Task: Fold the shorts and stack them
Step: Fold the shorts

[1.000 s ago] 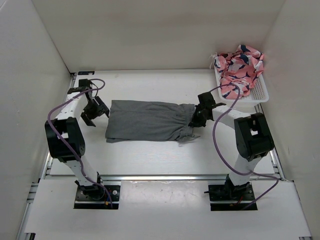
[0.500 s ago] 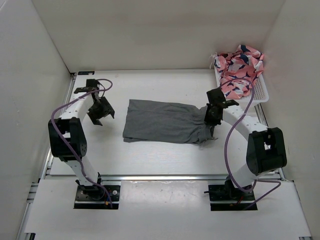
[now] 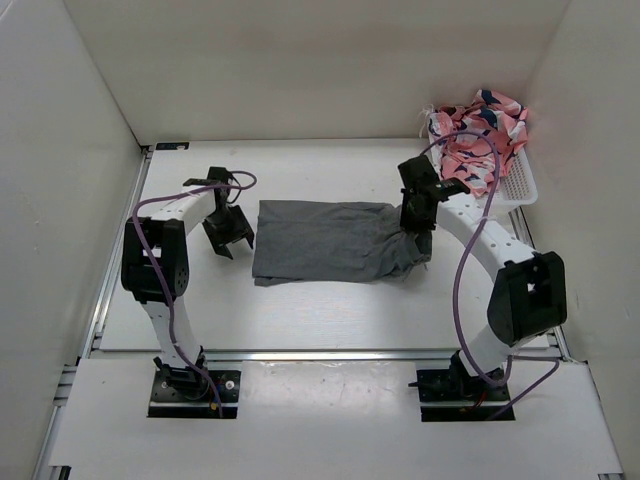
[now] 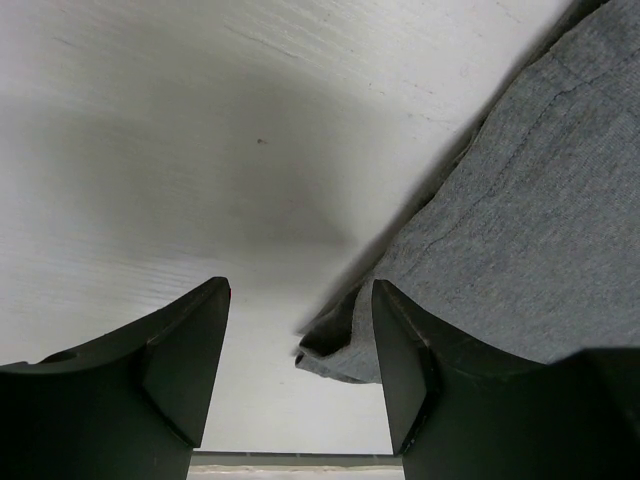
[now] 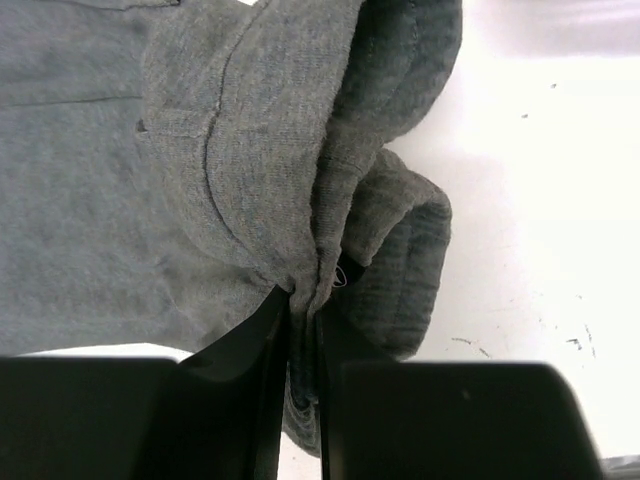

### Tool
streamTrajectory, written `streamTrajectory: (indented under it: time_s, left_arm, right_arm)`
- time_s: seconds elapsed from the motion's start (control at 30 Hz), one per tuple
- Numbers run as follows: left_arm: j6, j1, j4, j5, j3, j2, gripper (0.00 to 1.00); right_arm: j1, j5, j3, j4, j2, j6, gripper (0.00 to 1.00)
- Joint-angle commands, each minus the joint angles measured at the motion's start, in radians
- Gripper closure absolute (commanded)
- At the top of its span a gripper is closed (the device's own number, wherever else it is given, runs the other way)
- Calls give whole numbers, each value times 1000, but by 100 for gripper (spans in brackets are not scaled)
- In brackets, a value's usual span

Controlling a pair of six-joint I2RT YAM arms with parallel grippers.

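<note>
One end of the shorts (image 3: 320,240) pinched in right fingers (image 5: 235,400); left fingers (image 4: 175,365) wide, just beside the other.

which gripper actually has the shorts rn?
The right gripper, jaws shut on the bunched end of the shorts. The left gripper is open, beside the other edge, holding nothing.

Grey shorts (image 3: 330,243), folded, mid-table, right end bunched and lifted

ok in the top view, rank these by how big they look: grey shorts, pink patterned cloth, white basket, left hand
1. grey shorts, clearly the largest.
2. pink patterned cloth and white basket: these look about alike. The cloth hides most of the basket, so I won't rank them.
3. left hand, the smallest.
</note>
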Motion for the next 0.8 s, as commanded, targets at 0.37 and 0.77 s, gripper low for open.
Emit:
streamTrajectory:
  time_s: [0.37, 0.77]
  left_arm:
    - [27, -2, 16, 14, 30, -58, 30]
    - [27, -2, 7, -5, 49, -30, 29]
  right_arm:
    - [-337, -468, -437, 223, -178, 150, 7]
    - [-441, -616, -581, 503, -56, 240, 17]
